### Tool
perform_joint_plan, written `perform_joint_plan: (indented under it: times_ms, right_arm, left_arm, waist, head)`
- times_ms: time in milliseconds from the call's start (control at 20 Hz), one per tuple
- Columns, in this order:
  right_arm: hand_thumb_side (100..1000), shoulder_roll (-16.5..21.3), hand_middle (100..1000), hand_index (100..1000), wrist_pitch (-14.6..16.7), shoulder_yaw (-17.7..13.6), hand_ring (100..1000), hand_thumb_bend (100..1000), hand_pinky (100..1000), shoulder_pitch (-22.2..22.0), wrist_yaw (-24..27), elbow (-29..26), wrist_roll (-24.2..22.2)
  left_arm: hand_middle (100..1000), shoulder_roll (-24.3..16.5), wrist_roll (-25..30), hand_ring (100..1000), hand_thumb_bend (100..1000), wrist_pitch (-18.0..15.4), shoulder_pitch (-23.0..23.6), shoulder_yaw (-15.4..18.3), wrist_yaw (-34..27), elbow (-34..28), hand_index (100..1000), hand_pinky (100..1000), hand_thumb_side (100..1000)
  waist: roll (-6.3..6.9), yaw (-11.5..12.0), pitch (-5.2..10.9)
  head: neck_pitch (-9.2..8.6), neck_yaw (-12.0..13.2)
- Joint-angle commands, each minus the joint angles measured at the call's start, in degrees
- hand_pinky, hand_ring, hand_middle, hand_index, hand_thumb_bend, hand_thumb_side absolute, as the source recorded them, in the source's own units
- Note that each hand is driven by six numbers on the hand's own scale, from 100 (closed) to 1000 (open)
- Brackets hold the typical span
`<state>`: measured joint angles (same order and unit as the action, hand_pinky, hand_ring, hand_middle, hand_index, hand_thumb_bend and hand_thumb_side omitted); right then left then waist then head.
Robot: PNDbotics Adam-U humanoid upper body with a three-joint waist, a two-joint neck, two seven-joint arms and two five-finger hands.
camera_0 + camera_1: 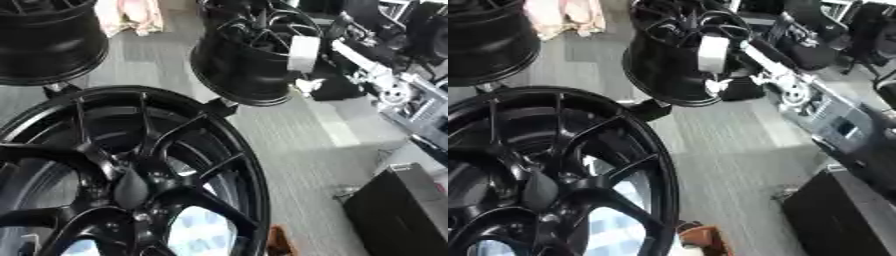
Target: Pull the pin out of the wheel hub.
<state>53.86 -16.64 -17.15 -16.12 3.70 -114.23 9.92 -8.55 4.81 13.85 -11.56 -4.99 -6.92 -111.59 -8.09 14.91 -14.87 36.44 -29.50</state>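
Here the rigid, heavy black hub (122, 190) fills the lower left, its centre holding a small stiff pin, a dark grey cone, best pinched at its exposed end; only the right robot arm is in view.

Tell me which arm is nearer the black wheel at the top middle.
Right. The right arm reaches in from the right edge to that wheel's rim, by a white piece. The left arm shows in neither view.
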Motion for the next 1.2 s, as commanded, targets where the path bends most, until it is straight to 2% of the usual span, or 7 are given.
perform_joint_plan:
  times_ms: [50,250,500,850,1050,1100,1200]
  right_arm:
    - [107,-5.6,580,703,1.9,-2.7,675,100,804,-3.7,-6.8,-0.4,2.3]
    - [100,-14.7,823,840,2.3,-2.2,800,100,847,-7.0,-18.0,-0.4,-0.9]
    - [293,-23.9,863,839,-6.4,0.2,899,468,904,-10.4,-32.3,-0.4,-6.8]
    - [277,-30.3,842,835,-9.2,2.7,868,366,883,-9.5,-37.1,-0.4,-9.1]
    - [134,-32.0,810,831,-8.4,2.2,809,100,852,-8.0,-35.3,-0.4,-5.6]
    - [340,-32.5,767,824,-7.9,2.1,771,100,830,-7.4,-34.5,-0.4,-3.7]
    - [440,-33.7,746,802,-5.5,2.4,738,100,812,-6.3,-32.8,-0.4,1.0]
  left_arm:
    - [614,-0.7,-0.4,656,100,-0.3,-0.3,0.6,0.1,-1.6,756,805,842]
    - [614,-0.4,-0.6,656,100,-0.5,-0.2,0.7,0.7,-2.0,756,805,840]
    - [614,-0.4,-0.6,656,100,-0.9,-0.2,0.8,0.9,-2.6,756,806,829]
    - [615,-0.1,-0.1,657,100,-1.0,-0.1,0.6,1.5,-2.8,757,807,836]
    - [615,0.1,0.0,657,100,-1.1,0.2,0.5,1.7,-2.9,757,808,833]
    - [615,0.1,0.0,658,100,-1.1,0.3,0.5,1.8,-2.9,757,808,832]
    - [615,0.1,0.0,657,100,-1.2,0.5,0.5,1.9,-2.9,757,808,826]
  waist:
    - [0.56,-0.3,0.35]
    - [1.44,-1.1,-0.47]
    - [2.47,-2.6,-1.36]
    - [3.69,-4.2,-2.11]
    - [4.25,-5.0,-2.17]
    - [4.37,-5.2,-2.15]
    - [4.62,-5.7,-2.11]
  head:
    - [-0.03,0.9]
    - [-0.34,2.0]
    - [-0.80,3.5]
    - [-0.51,5.4]
    - [0.12,6.7]
    - [0.34,7.0]
    - [0.57,7.7]
